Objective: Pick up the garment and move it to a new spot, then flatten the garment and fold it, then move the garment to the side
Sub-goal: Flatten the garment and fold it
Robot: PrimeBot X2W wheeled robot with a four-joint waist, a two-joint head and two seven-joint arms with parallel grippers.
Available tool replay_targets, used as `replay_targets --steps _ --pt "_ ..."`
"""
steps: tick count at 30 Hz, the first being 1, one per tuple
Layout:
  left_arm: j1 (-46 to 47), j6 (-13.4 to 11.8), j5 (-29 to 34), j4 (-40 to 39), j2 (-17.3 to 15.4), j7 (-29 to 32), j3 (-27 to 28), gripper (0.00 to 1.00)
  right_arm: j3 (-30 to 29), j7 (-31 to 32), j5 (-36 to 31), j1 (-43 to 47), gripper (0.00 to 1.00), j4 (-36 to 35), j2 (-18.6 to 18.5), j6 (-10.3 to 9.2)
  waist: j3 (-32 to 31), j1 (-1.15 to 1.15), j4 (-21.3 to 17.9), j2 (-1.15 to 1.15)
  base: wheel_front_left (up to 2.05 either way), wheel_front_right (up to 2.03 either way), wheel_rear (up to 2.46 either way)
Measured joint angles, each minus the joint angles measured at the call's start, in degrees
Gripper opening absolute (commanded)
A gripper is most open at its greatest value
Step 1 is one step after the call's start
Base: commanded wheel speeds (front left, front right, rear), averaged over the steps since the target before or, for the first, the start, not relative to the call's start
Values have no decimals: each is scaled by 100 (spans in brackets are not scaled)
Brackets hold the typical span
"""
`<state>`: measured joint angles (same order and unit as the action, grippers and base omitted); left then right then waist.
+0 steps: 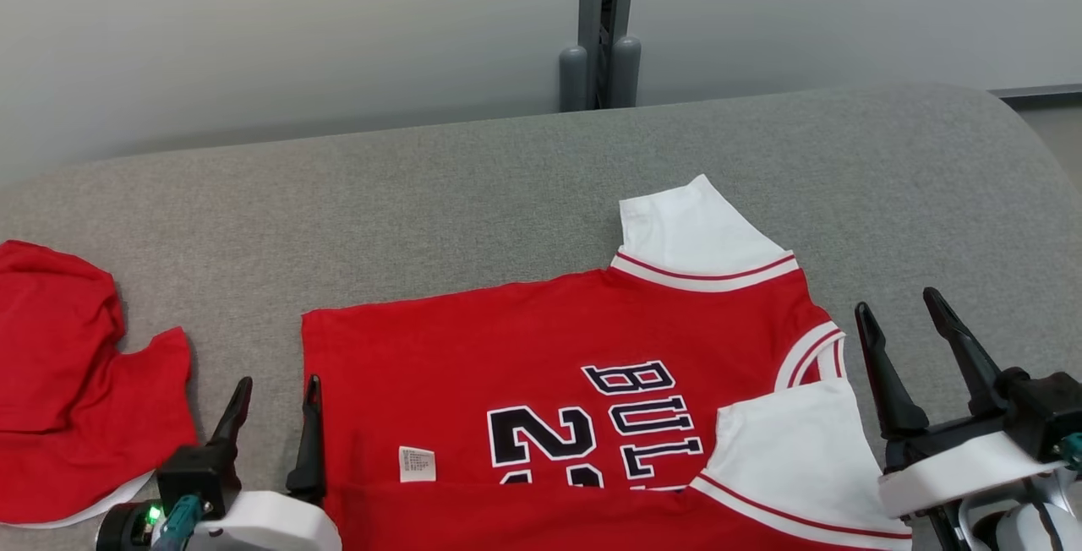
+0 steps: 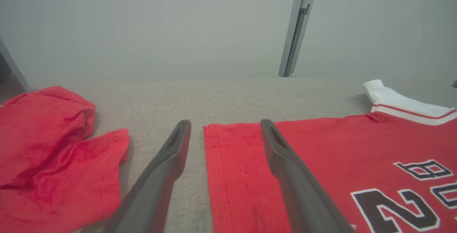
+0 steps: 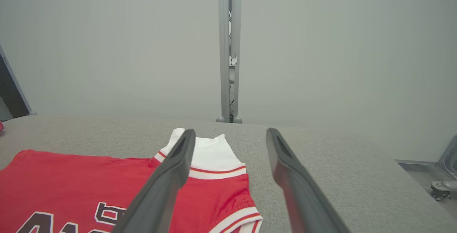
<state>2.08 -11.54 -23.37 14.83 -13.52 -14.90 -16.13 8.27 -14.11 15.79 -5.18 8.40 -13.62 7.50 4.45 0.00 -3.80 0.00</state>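
Garment: the short-sleeved red jersey with white sleeves and black lettering (image 1: 541, 348) lies spread flat on the grey fabric-covered table (image 1: 423, 179), from centre toward 5 o'clock in the head view; its near edge looks turned over in a band, with a small white care label (image 1: 416, 464) showing; I judge the folding has begun.
Left gripper: (image 1: 279, 386) at 8 o'clock; jaws wide apart and empty; the fingers straddle the jersey's hem edge, one over red cloth and one over bare table; whether they touch it I cannot tell; probably set there to take that edge.
Right gripper: (image 1: 896, 302) at 4 o'clock; released, grasping nothing; just beside the near white sleeve (image 1: 786, 441), over bare table.
Around: a crumpled red cloth (image 1: 68, 365) at 9 o'clock, apart from the jersey; a grey upright post (image 1: 600, 27) at 12 o'clock, beyond the table's far edge.
In the way: the crumpled cloth takes up the 9 o'clock side, so the folded jersey may need another spot.
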Motion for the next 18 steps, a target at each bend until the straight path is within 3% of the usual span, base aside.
replay_targets --steps 7,18 --pt "817 -79 257 955 -214 156 -3 100 35 -56 131 -246 100 123 110 -1 272 0 -234 0 0 0 0" --pt "1973 143 730 2048 -715 1146 -428 100 56 -81 343 -409 100 154 186 -1 704 0 -569 0 0 0 0"
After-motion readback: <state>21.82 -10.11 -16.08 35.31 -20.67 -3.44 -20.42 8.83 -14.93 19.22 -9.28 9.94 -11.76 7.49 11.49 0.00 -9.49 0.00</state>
